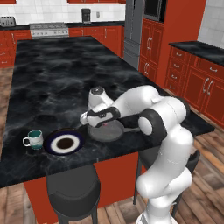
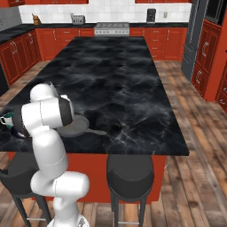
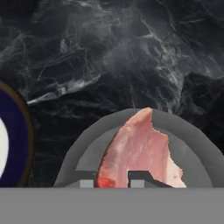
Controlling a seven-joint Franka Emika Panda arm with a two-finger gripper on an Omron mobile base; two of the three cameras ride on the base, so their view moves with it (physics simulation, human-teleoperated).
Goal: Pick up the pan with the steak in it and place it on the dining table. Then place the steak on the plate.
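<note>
Your fingers [image 3: 112,180] grip the steak [image 3: 141,151] from both sides over the pan [image 1: 106,131], which sits on the black marble surface [image 1: 57,83] just beside the plate [image 1: 64,142].

Dining table [image 1: 57,83]: polished-looking black marble with white veining, soft sheen — base painted red, flat finish.
Pan [image 3: 87,151]: matt dark grey, smooth, metal-like, no glare.
Steak [image 3: 140,153]: raw meat, pink-red with paler streaks, slightly moist look, fine fibrous grain.
Plate [image 1: 64,142]: glazed, smooth; navy rim, white ring, dark centre.
Mug [image 1: 34,138]: smooth glazed white and teal.
Stools [image 1: 73,192]: matt dark seats, plastic-like.
Floor [image 2: 195,177]: wood planks, brown, low sheen.
Robot arm [image 1: 168,144]: glossy white shell — dark matt joints.
</note>
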